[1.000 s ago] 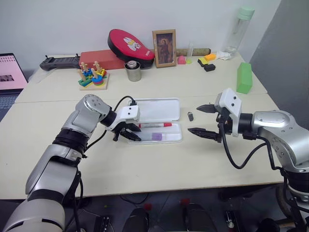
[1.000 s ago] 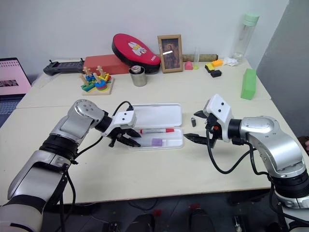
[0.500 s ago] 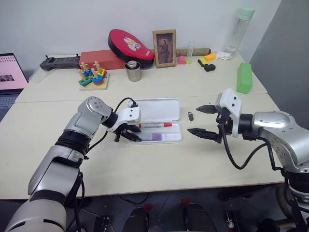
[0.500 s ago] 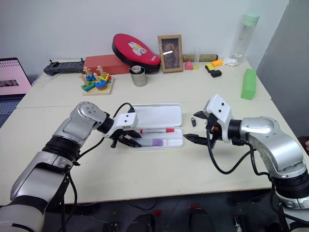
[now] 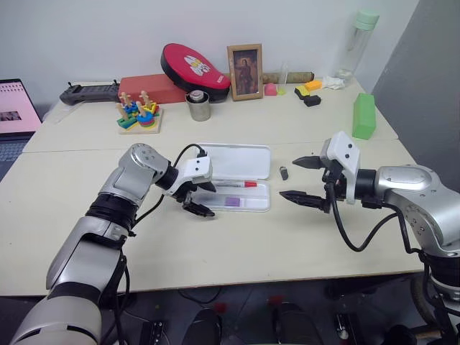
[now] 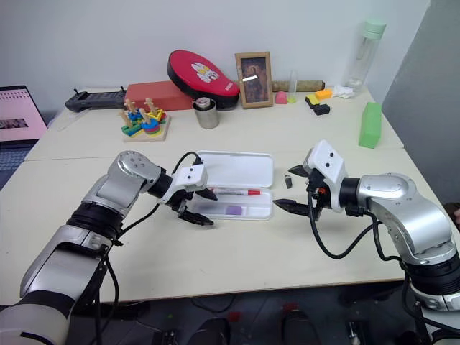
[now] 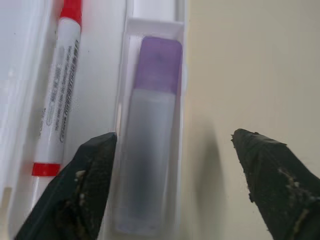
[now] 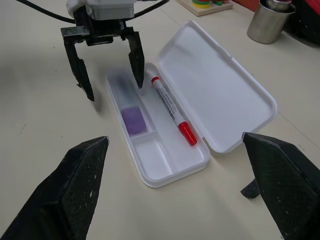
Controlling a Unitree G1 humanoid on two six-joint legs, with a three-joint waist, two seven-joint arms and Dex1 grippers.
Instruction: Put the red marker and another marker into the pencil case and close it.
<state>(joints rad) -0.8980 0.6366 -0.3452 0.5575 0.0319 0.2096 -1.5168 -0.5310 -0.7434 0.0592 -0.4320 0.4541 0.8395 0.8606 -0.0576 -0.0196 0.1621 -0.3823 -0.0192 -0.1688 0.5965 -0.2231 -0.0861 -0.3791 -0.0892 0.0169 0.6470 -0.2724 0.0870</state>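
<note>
Pencil case (image 8: 200, 150): white hinged plastic box on the cream table (image 5: 237, 244), lid (image 8: 220, 85) swung fully back and lying flat on the far side; tray split into a long back channel and 2 front compartments.
Red marker (image 8: 172, 110): lies lengthwise in the back channel, white barrel with printed text, red cap toward the robot's right.
Purple-capped marker (image 7: 150, 135): lies flat in the front compartment on the robot's left, pale body, purple cap toward the tray's middle; nothing grips it.
Second front compartment: holds nothing.
Left gripper (image 5: 202, 200): fingers spread wide, holding nothing, poised at the tray's left end; 1 finger (image 7: 85, 190) above the tray beside the purple-capped marker, the other outside the front wall over bare table.
Right gripper (image 5: 302, 180): fingers wide apart, holding nothing, hovering to the right of the case, clear of it.
Small dark object (image 5: 284, 172): on the table between the case and the right gripper; too small to identify.
</note>
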